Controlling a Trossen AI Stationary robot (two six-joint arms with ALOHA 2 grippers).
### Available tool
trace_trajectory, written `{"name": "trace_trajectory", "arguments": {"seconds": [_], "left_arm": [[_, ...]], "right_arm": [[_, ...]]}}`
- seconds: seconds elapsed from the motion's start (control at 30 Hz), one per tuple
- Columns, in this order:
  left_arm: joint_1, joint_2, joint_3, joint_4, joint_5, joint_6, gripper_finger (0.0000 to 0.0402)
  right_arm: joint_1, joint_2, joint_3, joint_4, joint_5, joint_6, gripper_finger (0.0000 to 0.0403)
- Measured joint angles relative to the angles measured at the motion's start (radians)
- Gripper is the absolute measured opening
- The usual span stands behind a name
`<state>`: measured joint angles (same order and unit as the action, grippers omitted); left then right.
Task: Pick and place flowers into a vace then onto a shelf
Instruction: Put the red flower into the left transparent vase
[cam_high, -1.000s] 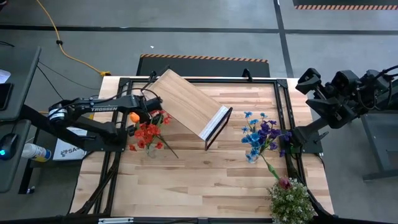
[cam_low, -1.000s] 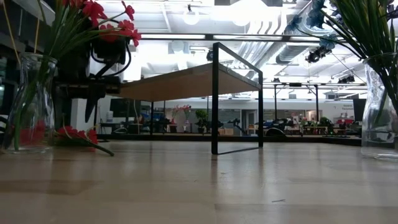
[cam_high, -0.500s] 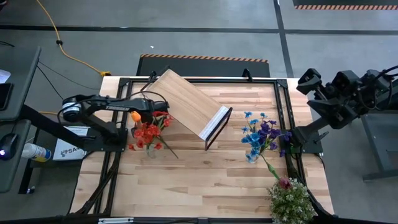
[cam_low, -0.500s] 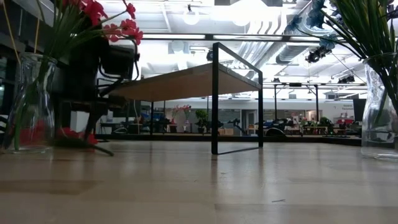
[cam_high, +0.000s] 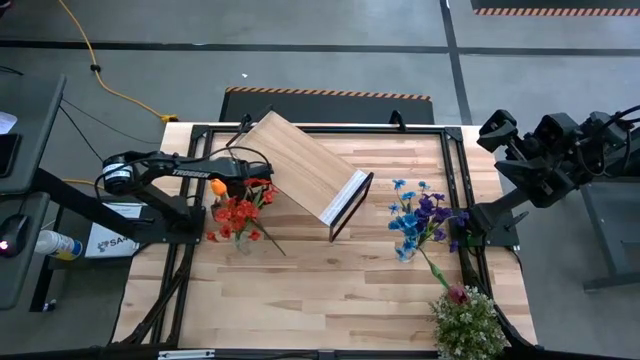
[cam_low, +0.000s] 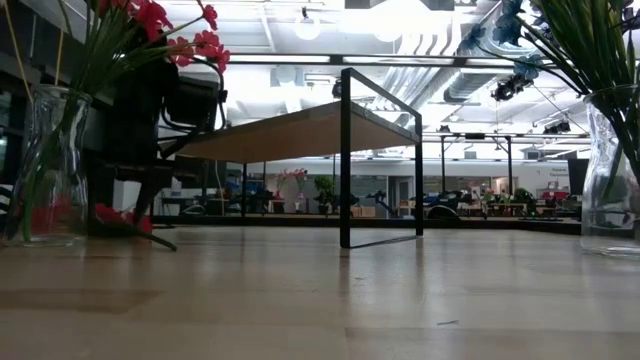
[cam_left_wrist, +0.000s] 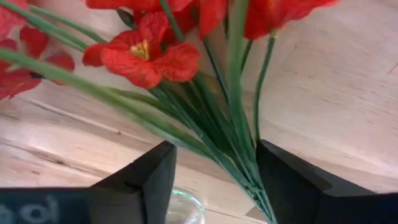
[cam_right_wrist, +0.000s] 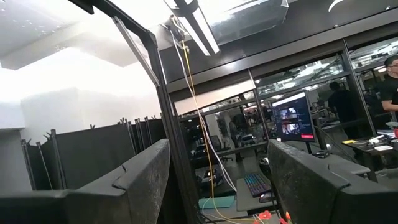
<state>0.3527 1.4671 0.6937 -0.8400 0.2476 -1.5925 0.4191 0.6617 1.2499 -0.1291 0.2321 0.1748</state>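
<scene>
The left gripper (cam_high: 243, 186) hangs just left of the light wood, black-framed shelf (cam_high: 300, 163), fingers apart around the green stems of the red spray flowers (cam_left_wrist: 140, 53), not yet clamped. Those stems rise from a clear glass vase (cam_low: 50, 165) beneath it, so the left arm is far nearer. Well right of the shelf, the right gripper (cam_high: 500, 135) waits off the table, fingers apart.

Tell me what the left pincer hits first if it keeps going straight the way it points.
Probably the green stems of the red flowers: they already run between the open left pincer's fingers. A clear glass rim sits just below; depth is unclear.
</scene>
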Motion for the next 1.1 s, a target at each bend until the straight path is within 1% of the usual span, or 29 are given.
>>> {"name": "trace_trajectory", "arguments": {"seconds": [0.1,0.17,0.43,0.47,0.53,0.63,0.7,0.8,0.93,1.1], "left_arm": [[0.0,0.0,0.0,-0.013,-0.016,0.003,0.0214],[0.0,0.0,0.0,-0.03,-0.028,0.003,0.0184],[0.0,0.0,0.0,-0.049,-0.08,0.02,0.0034],[0.0,0.0,0.0,-0.049,-0.093,0.02,0.0024],[0.0,-0.005,-0.001,-0.051,-0.11,0.019,0.0024],[0.001,-0.006,-0.002,-0.054,-0.125,0.017,0.0044],[0.001,-0.006,-0.002,-0.057,-0.129,0.017,0.0049],[0.001,-0.01,-0.003,-0.057,-0.149,0.025,0.0023],[0.001,-0.042,-0.006,-0.061,-0.177,0.032,0.0024],[0.001,-0.109,-0.01,-0.119,-0.214,0.025,0.0024]], "right_arm": [[0.0,0.0,0.0,0.0,0.0,0.0,0.0261],[0.0,0.0,0.0,0.005,0.0,0.0,0.0261],[0.0,0.0,0.0,0.019,0.0,-0.001,0.0261],[0.0,0.0,0.0,0.019,0.0,-0.001,0.0261],[0.0,0.0,0.0,0.02,0.0,-0.001,0.0261],[0.0,0.004,0.0,0.027,0.0,-0.001,0.0261],[0.0,0.007,0.0,0.029,0.0,-0.001,0.0261],[0.0,0.008,0.0,0.03,0.0,-0.001,0.0261],[0.0,0.008,0.0,0.038,0.0,-0.001,0.0261],[0.0,0.008,0.0,0.038,0.0,-0.011,0.0261]]}}
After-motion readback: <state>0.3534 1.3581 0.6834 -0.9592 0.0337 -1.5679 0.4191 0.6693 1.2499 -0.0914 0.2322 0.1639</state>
